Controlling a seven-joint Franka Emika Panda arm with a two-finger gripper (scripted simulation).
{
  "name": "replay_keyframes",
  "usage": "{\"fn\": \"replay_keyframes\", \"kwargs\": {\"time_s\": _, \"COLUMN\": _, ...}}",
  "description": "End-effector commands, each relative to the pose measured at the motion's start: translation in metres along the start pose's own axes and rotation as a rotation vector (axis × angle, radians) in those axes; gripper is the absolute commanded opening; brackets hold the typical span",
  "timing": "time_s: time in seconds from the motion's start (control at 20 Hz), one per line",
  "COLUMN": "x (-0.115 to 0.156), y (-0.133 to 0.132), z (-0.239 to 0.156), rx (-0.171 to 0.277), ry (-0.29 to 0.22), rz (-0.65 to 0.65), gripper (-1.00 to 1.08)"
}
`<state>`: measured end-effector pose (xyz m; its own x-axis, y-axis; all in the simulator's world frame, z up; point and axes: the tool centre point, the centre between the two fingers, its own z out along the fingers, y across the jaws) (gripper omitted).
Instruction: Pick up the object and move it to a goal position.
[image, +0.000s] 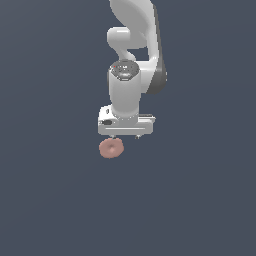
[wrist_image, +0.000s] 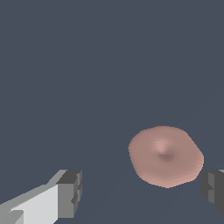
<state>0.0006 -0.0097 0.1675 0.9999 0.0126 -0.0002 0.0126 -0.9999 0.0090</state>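
The task is at its approach stage; nothing is lifted yet. The ring (image: 111, 148) lies flat on the dark worktop (image: 45, 200), whose edges are not in view, so no edge or corner can be used to place it. The gripper (image: 125, 136) hangs just above the ring and a little toward the exterior view's right of it.

In the wrist view the fingers (wrist_image: 70, 192) are spread wide, with nothing pinched. The ring (wrist_image: 165, 155) sits between them but off-centre, close to one finger and well apart from the other.

Remaining steps, by judgement: centre over the ring, descend, close on it, lift, and carry it to the goal. No goal marker is visible in either view.

Orientation: the ring rests with its centre dimple facing upward, axis vertical. Its outline is near round, so it shows no clear long axis or heading.
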Motion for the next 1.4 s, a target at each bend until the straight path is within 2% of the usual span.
{"fn": "replay_keyframes", "kwargs": {"time_s": 0.0, "x": 0.000, "y": 0.000, "z": 0.000, "rx": 0.000, "ry": 0.000, "rz": 0.000, "gripper": 1.00}}
{"fn": "replay_keyframes", "kwargs": {"time_s": 0.55, "x": 0.000, "y": 0.000, "z": 0.000, "rx": 0.000, "ry": 0.001, "rz": -0.001, "gripper": 1.00}}
{"fn": "replay_keyframes", "kwargs": {"time_s": 1.0, "x": 0.007, "y": -0.011, "z": -0.019, "rx": -0.017, "ry": 0.038, "rz": -0.064, "gripper": 1.00}}
{"fn": "replay_keyframes", "kwargs": {"time_s": 1.35, "x": 0.006, "y": -0.009, "z": -0.015, "rx": -0.013, "ry": 0.035, "rz": -0.029, "gripper": 1.00}}
